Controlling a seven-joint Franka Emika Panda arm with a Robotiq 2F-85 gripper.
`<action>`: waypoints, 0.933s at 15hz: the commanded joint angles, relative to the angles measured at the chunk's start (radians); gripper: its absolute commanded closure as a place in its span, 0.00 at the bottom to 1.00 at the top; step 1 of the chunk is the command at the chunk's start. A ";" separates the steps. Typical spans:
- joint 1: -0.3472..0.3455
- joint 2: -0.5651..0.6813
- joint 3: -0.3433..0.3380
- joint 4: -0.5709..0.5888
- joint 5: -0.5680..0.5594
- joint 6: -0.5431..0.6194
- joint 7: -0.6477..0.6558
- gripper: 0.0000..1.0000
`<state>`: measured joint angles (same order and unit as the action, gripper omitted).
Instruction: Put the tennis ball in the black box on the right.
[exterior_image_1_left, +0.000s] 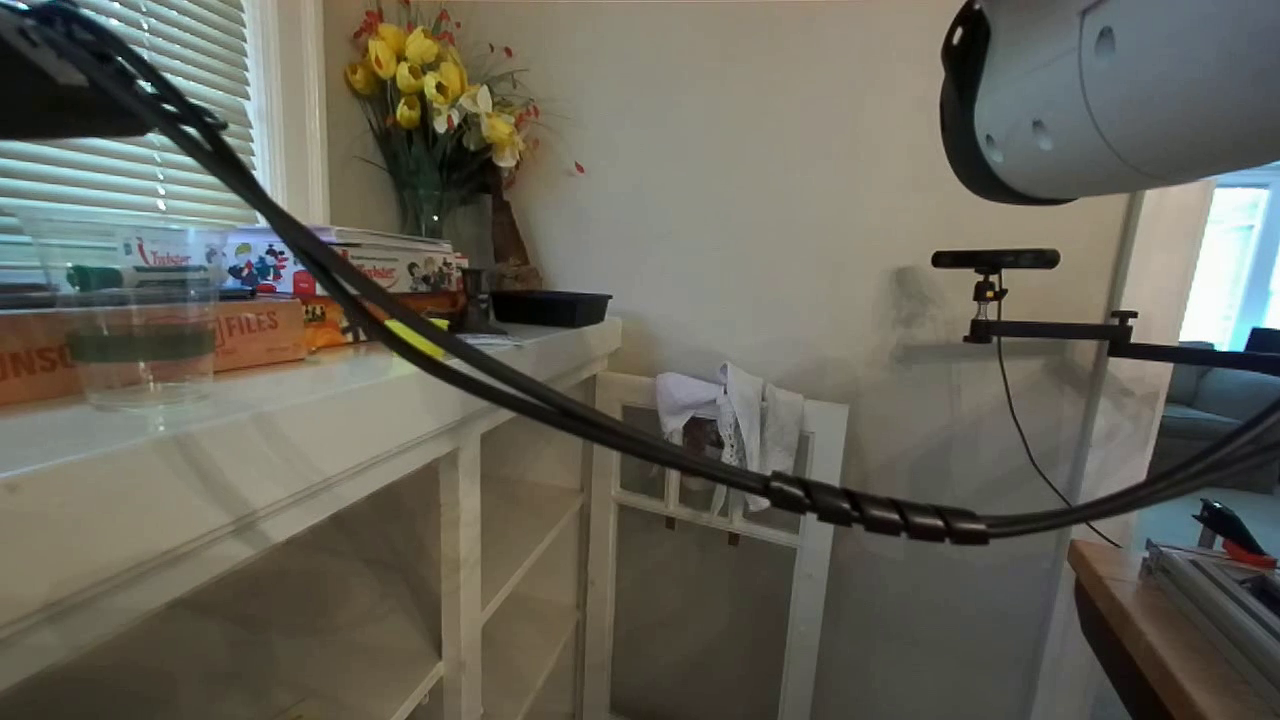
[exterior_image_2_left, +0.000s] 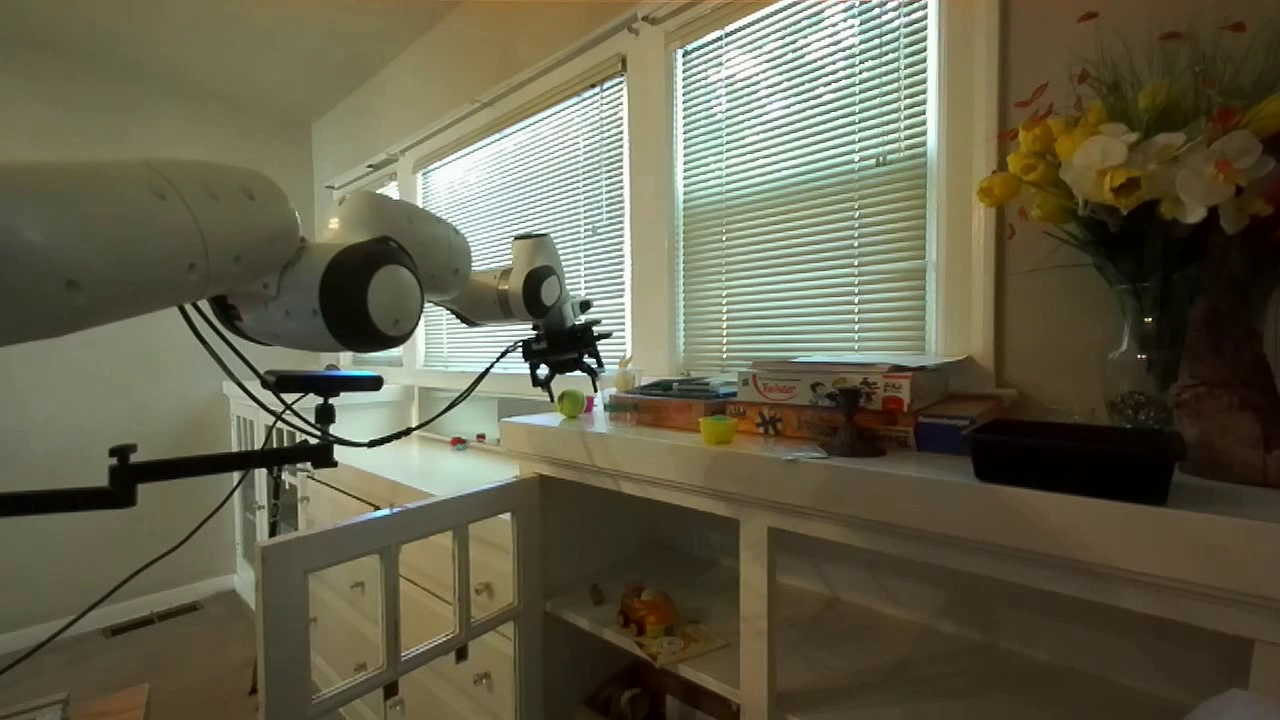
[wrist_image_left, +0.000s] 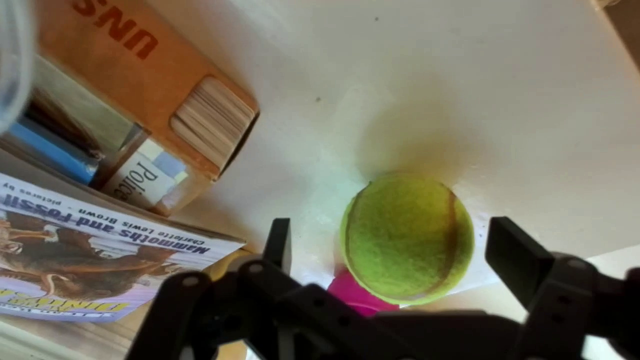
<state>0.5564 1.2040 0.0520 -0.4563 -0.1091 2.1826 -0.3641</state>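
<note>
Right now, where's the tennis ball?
In an exterior view, the tennis ball sits near the left end of the upper white counter, under the open gripper, beside something pink.

The rounded white arm (exterior_image_2_left: 240, 230) has black-ringed joints (exterior_image_2_left: 372, 294). Spiral wrap (exterior_image_1_left: 880, 513) binds its black cables (exterior_image_1_left: 700, 463). The claw (wrist_image_left: 390, 240) is black.

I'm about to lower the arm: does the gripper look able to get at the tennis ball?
Probably yes. The open gripper hangs above the tennis ball, which shows between the fingers in the wrist view with nothing covering it. A pink item close by might crowd the grip.
</note>
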 joint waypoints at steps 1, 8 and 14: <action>-0.001 0.032 0.015 0.031 -0.002 0.039 0.029 0.00; -0.009 0.047 0.052 0.027 0.016 0.084 0.010 0.34; -0.006 0.044 0.052 0.023 0.011 0.085 0.022 0.59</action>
<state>0.5512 1.2300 0.0933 -0.4562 -0.1055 2.2557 -0.3567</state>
